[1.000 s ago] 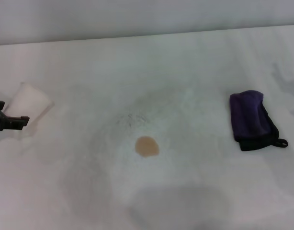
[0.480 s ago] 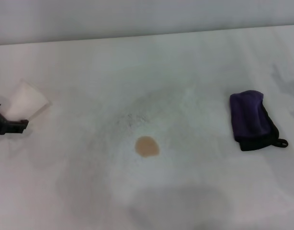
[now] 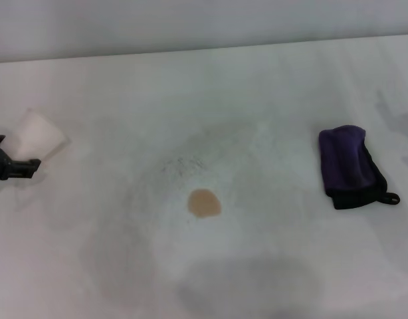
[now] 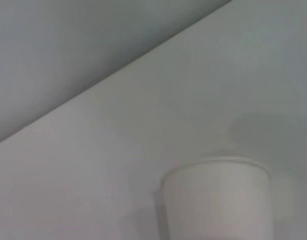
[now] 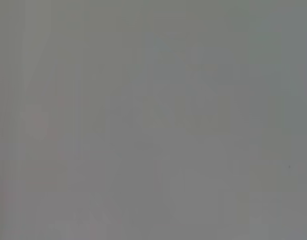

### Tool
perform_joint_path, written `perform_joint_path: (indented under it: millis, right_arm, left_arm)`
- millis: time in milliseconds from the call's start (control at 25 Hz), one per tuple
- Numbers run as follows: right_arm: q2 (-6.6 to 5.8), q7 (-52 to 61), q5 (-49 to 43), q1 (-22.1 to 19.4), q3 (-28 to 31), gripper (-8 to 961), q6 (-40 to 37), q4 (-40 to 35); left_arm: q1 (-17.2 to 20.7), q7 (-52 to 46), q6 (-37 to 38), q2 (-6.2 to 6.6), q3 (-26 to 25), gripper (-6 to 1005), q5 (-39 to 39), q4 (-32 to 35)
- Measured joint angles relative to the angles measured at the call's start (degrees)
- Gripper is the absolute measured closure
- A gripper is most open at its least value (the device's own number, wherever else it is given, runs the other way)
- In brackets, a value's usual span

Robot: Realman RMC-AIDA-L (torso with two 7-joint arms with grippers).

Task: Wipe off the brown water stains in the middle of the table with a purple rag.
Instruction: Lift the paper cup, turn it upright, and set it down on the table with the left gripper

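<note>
The brown water stain (image 3: 204,203) is a small roundish tan blot in the middle of the white table (image 3: 210,100). The purple rag (image 3: 350,166) lies folded on the right, its black loop pointing to the front right, with nothing touching it. My left gripper (image 3: 18,154) is at the far left edge, far from both the stain and the rag. It is open at a white paper cup (image 3: 38,133) lying on its side, mouth pointing away from it. The cup also shows in the left wrist view (image 4: 216,200). My right gripper is out of view, and the right wrist view shows only plain grey.
Faint grey speckles (image 3: 184,165) lie just behind the stain. The table's far edge (image 3: 204,48) meets a grey wall.
The left gripper and the cup have shifted only slightly at the left edge. The stain and the rag have not moved.
</note>
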Motion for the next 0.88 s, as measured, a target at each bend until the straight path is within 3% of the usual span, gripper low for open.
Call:
perform_joint_path:
  millis: [360,520,680,880]
  right_arm:
    - [0.16,0.0,0.0,0.4,0.0,95,-0.6,0.0]
    - [0.17,0.0,0.0,0.4,0.0,95,-0.6,0.0]
    - [0.14,0.0,0.0,0.4,0.0,95,-0.6,-0.2]
    - [0.02,0.0,0.0,0.7,0.0,95,-1.1,-0.6]
  left_arm:
    - [-1.1,0.9,-1.0,-0.08,0.1,178,0.0,-0.5]
    - [-1.2,1.0,-1.4,-0.2,0.1,249,-1.3,-0.5]
    - [-0.9,2.1,-0.9,-0.22,1.3,292,-8.2,0.3]
    - [-0.5,2.7,-0.8,-0.45,6.4,313,-17.0,0.9]
